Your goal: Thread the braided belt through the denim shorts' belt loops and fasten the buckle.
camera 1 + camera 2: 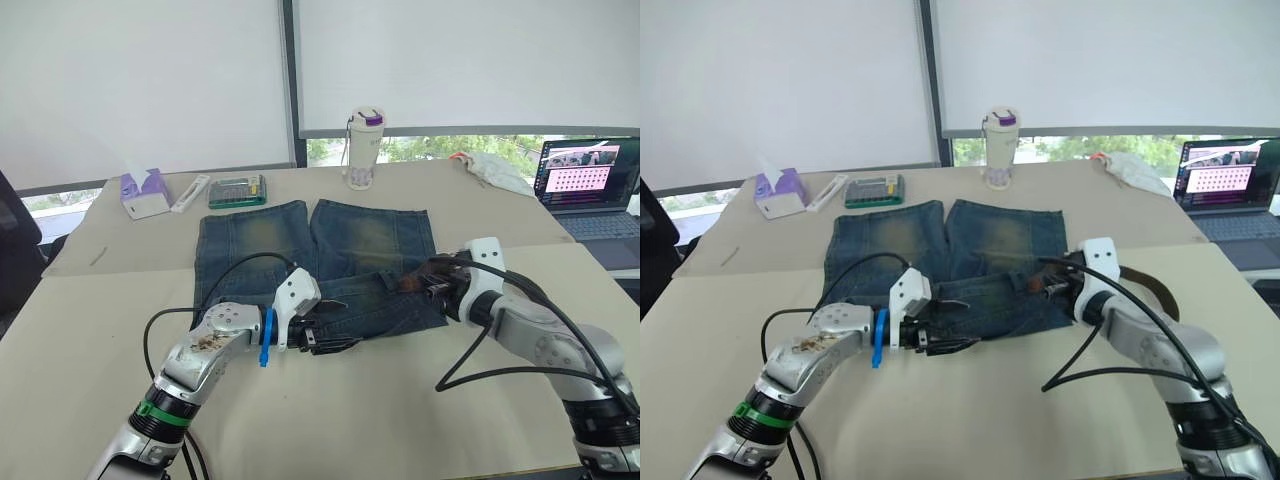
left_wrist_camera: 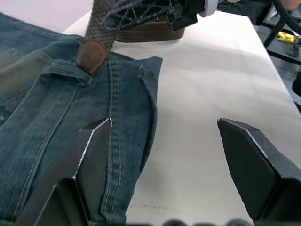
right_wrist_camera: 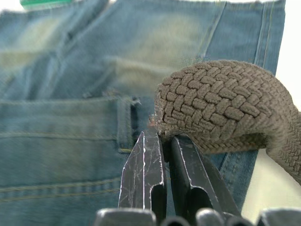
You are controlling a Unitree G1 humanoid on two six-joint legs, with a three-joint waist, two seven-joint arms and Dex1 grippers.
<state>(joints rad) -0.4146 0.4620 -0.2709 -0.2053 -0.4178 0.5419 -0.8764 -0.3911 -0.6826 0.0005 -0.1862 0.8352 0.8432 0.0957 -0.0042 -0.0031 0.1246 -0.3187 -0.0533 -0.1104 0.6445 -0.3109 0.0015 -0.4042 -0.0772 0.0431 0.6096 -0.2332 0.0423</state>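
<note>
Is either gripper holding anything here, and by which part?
The right gripper is shut on the braided belt, pinching a folded bend of the strap near its brown leather tip. The left gripper is open, holding nothing, one finger over the denim shorts.

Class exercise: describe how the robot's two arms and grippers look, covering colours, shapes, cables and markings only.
Both arms have silver-grey metal shells with white housings at the wrists. The left arm carries a green band low down, a blue clip near the wrist and rust-like brown specks. Black cables loop loosely along both; the right arm has the thicker bundle. Each gripper has two black, wedge-shaped fingers with scratched edges.
</note>
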